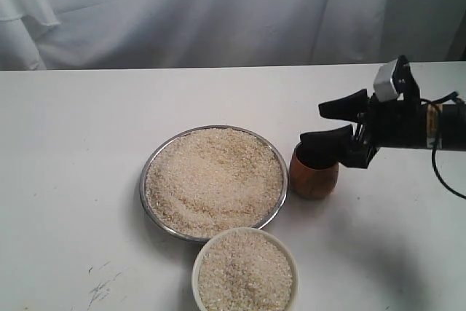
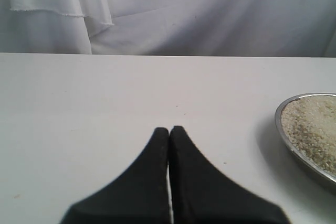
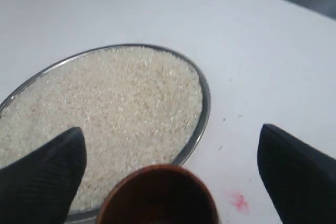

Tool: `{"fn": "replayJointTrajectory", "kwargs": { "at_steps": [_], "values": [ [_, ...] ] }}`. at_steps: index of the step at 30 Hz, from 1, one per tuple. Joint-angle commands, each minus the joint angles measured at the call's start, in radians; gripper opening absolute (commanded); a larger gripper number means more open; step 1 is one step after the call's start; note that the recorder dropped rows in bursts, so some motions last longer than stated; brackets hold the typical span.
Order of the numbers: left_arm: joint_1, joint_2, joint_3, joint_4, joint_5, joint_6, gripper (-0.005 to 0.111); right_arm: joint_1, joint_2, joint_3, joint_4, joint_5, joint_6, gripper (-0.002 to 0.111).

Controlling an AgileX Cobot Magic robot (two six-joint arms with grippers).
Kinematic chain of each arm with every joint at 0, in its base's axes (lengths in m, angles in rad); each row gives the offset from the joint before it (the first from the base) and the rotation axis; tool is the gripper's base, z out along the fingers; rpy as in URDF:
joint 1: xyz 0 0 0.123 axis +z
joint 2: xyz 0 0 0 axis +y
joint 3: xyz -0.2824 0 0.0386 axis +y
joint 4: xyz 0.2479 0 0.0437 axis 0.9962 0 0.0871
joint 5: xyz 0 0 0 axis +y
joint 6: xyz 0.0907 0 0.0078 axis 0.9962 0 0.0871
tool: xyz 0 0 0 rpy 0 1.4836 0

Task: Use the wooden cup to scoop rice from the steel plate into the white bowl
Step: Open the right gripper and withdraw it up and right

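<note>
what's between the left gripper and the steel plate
Only bare white table; the left wrist view shows the shut left gripper apart from the steel plate.

On the flat white table (image 1: pixel 73 143), the wide, shallow round steel plate (image 1: pixel 143 180) holds a loose mass of pale rice (image 1: pixel 215 176). The small round thick-rimmed white bowl (image 1: pixel 196 267), with more rice in it, sits close against the plate's near edge, slightly to the right, while the small rounded orange-brown wooden cup (image 1: pixel 313 178) stands upright just right of the plate. The black right gripper (image 1: pixel 312 124) hangs at the cup's mouth, farther right of the plate, fingers spread apart.
</note>
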Motion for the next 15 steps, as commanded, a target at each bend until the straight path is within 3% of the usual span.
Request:
{"fn": "replayJointTrajectory", "kwargs": {
  "at_steps": [1,6,10,12,15],
  "values": [
    [-0.002,-0.005,0.005,-0.001,-0.006,-0.003,0.0,0.0,-0.171,0.08,0.132,0.096,0.003,0.072],
    [-0.002,-0.005,0.005,-0.001,-0.006,-0.003,0.0,0.032,-0.439,0.226,0.373,0.229,0.008,0.04],
    [-0.002,-0.005,0.005,-0.001,-0.006,-0.003,0.0,0.088,-0.63,0.323,0.583,0.465,0.012,0.008],
    [-0.002,-0.005,0.005,-0.001,-0.006,-0.003,0.0,0.112,-0.695,0.355,0.68,0.562,0.012,0.0],
    [-0.002,-0.005,0.005,-0.001,-0.006,-0.003,0.0,0.148,-0.788,0.385,0.831,0.688,-0.05,0.0]
  ]
}}
